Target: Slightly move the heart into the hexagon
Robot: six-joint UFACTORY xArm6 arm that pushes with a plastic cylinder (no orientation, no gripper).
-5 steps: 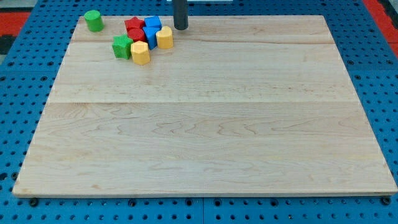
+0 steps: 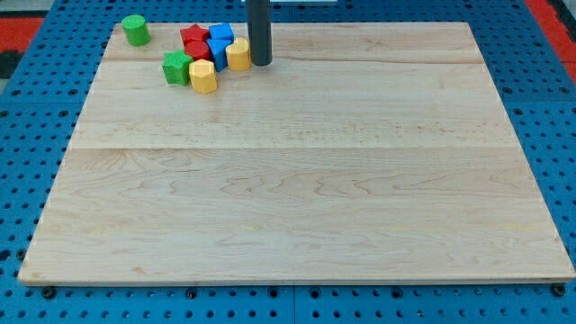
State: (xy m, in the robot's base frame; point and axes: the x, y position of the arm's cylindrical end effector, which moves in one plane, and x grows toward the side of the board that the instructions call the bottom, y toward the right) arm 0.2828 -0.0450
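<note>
My tip [image 2: 260, 63] sat just right of the yellow heart [image 2: 238, 55], holding nothing; yellow hexagon [image 2: 203, 77] lay lower left. No readable writing.

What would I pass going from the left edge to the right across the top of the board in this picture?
Green cylinder → green star → yellow hexagon → yellow heart → my tip, just right of the heart. The red and blue blocks overlap in the cluster, so I leave them out.
</note>
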